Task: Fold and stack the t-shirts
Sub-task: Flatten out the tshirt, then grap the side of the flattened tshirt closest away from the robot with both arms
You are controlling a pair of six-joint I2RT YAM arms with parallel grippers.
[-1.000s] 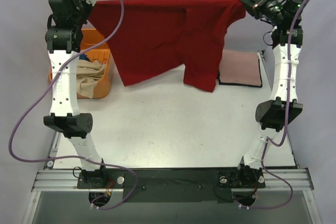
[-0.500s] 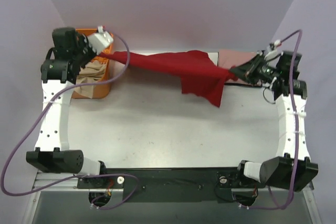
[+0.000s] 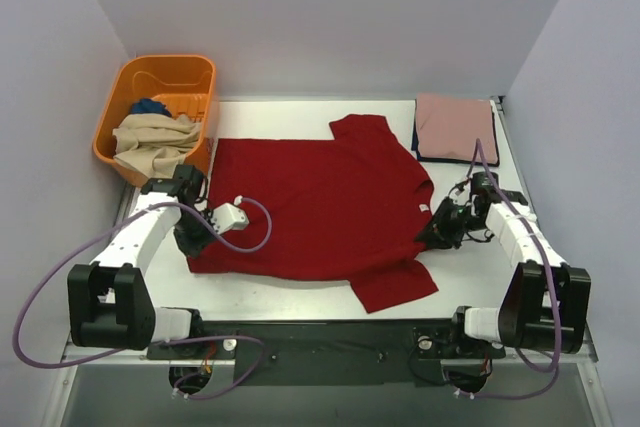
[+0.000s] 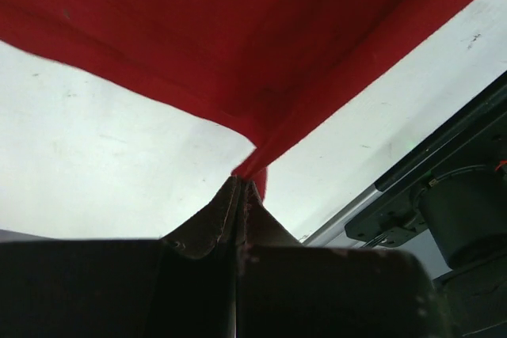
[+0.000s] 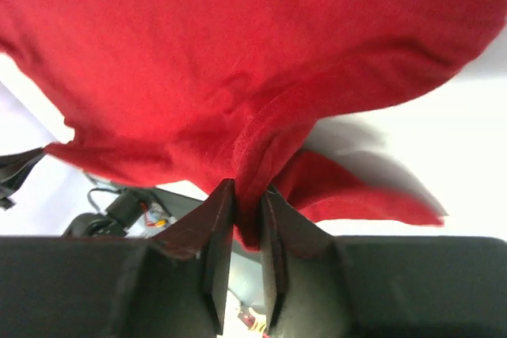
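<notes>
The dark red t-shirt [image 3: 320,207] lies spread flat on the white table, one sleeve at the back, one at the front right. My left gripper [image 3: 196,237] is low at the shirt's left edge and shut on a corner of the hem [image 4: 252,165]. My right gripper [image 3: 428,230] is low at the shirt's right edge and opening slightly around a bunched fold of the red cloth [image 5: 252,172]. A folded dusty pink t-shirt [image 3: 455,127] lies at the back right on a navy one. A beige t-shirt [image 3: 152,137] and a blue one [image 3: 150,107] lie in the basket.
An orange plastic basket [image 3: 190,69] stands at the back left. The black front rail [image 3: 320,339] with the arm bases runs along the near edge. The table's metal edge and an arm base [image 4: 444,187] show at the right of the left wrist view.
Both arms have swung down and toward the near edge, from holding the red shirt stretched in the air at the back to laying it flat on the table.
</notes>
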